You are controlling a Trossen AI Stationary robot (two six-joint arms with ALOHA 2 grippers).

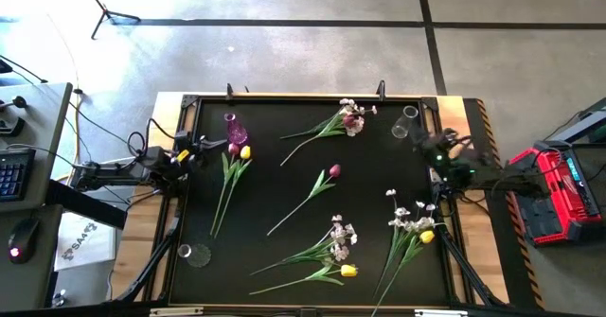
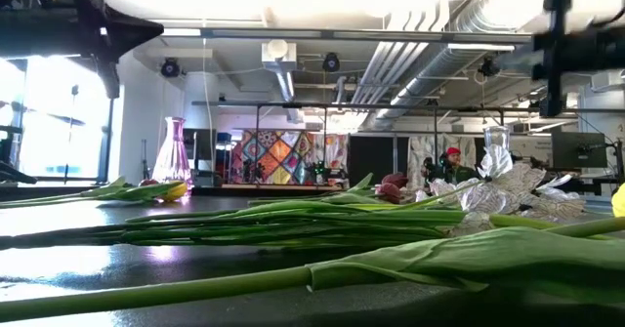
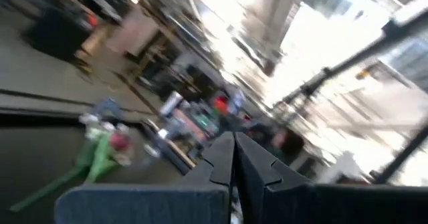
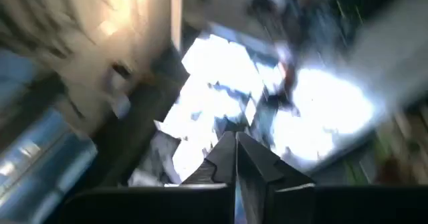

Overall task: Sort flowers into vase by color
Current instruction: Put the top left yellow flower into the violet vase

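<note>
While both arms hung back at the sides, the left hand (image 1: 196, 152) sat at the left edge of the surface (image 1: 284, 189), up near the far left corner, with its arm stretched in flat from the left. Its own wrist view had the two dark fingers (image 3: 227, 160) pressed tip to tip, clenched on nothing. Over on the right, the right hand (image 1: 431, 151) waited at the right edge toward the far corner, and its fingers (image 4: 231, 157) were likewise pinched together and empty.

Every flower lay flat on the surface. A pink vase (image 1: 236, 129) stood near the far left corner, with a yellow tulip (image 1: 245, 152) and a dark red tulip (image 1: 233, 149) just beside it, their stems running toward the near edge. A white spray (image 1: 350, 116) with a dark red bloom lay by the far edge. One lone dark red tulip (image 1: 333, 171) sat mid-surface. Another white spray (image 1: 341, 234) and a yellow tulip (image 1: 348, 271) lay by the near edge, and a third bunch (image 1: 415, 220) sat toward the near right corner. Clear glass vases stood at the far right (image 1: 408, 118) and near left (image 1: 194, 254) corners.

Only the low view gave the pink vase upright (image 2: 173, 151) and green stems (image 2: 293, 224) lying level across the surface.
</note>
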